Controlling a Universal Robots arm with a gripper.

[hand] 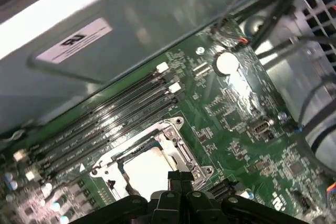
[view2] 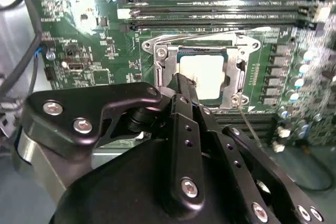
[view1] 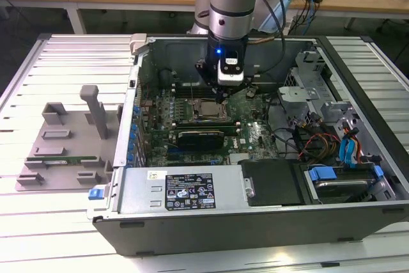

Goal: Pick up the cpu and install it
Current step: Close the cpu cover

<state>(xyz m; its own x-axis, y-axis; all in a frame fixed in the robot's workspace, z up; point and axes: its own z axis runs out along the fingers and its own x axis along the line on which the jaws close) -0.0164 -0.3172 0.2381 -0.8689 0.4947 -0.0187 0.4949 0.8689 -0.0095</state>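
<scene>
The cpu (view1: 206, 109) lies flat in the motherboard socket inside the open computer case; its pale shiny top shows in both wrist views (view2: 202, 74) (hand: 149, 169). A silver metal socket frame (view2: 239, 72) surrounds it. My gripper (view1: 222, 97) hangs from the arm directly over the socket's edge, just above the chip. The black fingertips (hand: 178, 178) are pressed together with nothing between them. In the second wrist view the gripper (view2: 185, 85) covers the cpu's near side.
Memory slots (view2: 220, 3) run along one side of the socket, and a black graphics card (view1: 201, 136) sits on the other. Case walls (view1: 137, 94) enclose the board. Cables and drive bays (view1: 332, 145) crowd the exterior view's right. A grey fixture (view1: 57, 151) rests on the table at its left.
</scene>
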